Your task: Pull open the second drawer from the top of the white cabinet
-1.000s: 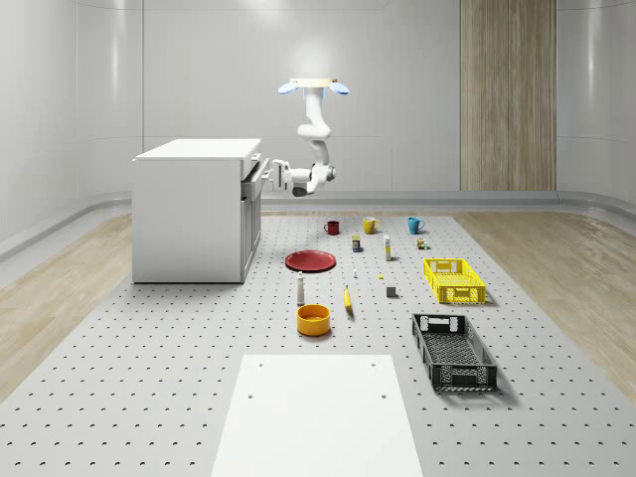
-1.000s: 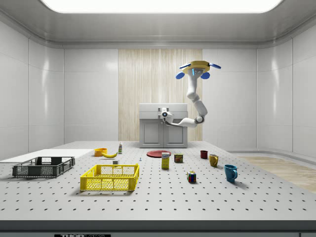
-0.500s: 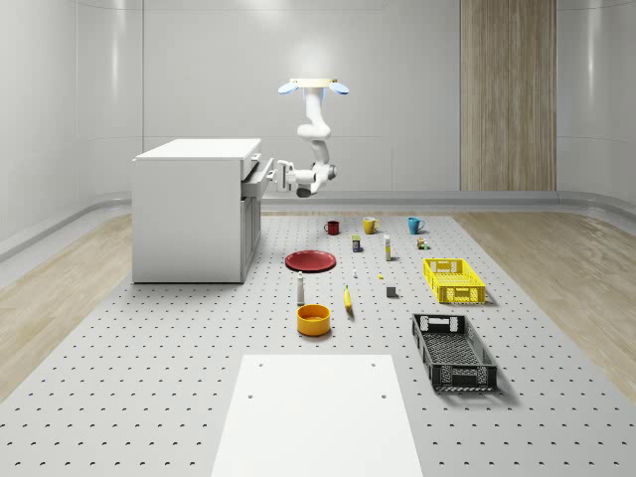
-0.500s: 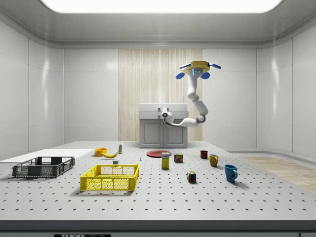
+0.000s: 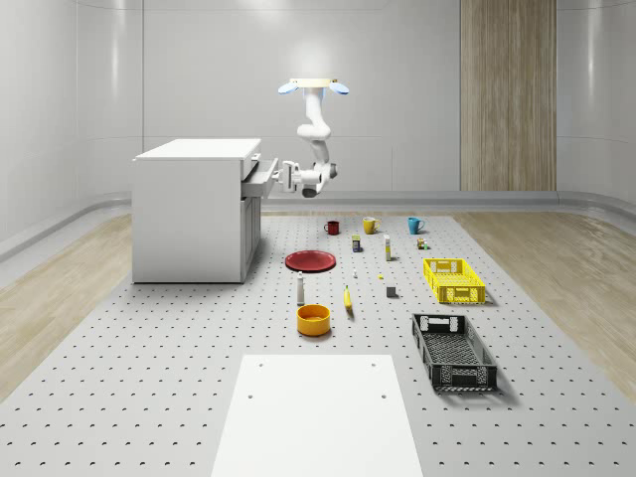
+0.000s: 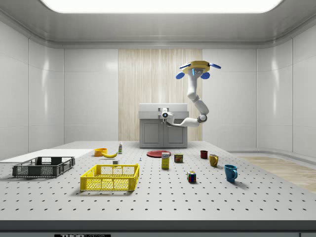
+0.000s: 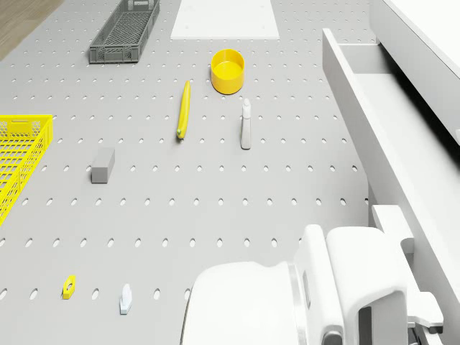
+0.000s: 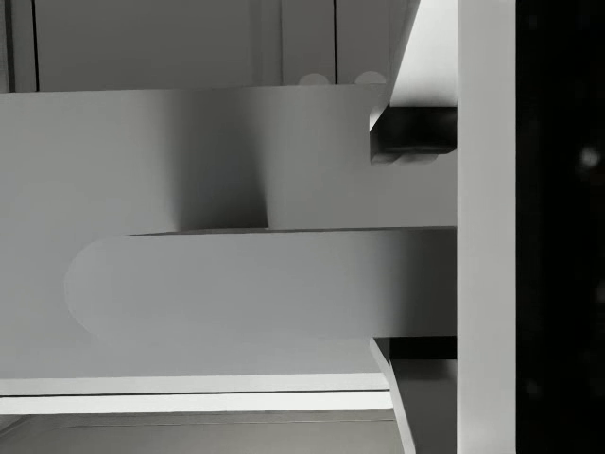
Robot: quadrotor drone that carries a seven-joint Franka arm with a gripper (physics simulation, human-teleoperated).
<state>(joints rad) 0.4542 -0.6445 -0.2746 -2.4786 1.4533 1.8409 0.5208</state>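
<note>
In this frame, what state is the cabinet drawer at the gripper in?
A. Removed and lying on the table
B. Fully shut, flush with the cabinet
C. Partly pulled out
C: in the whole-scene view the drawer juts out from the white cabinet toward the gripper.

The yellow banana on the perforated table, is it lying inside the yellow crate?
No, the yellow banana lies on the bare table, well apart from the yellow crate.
</note>
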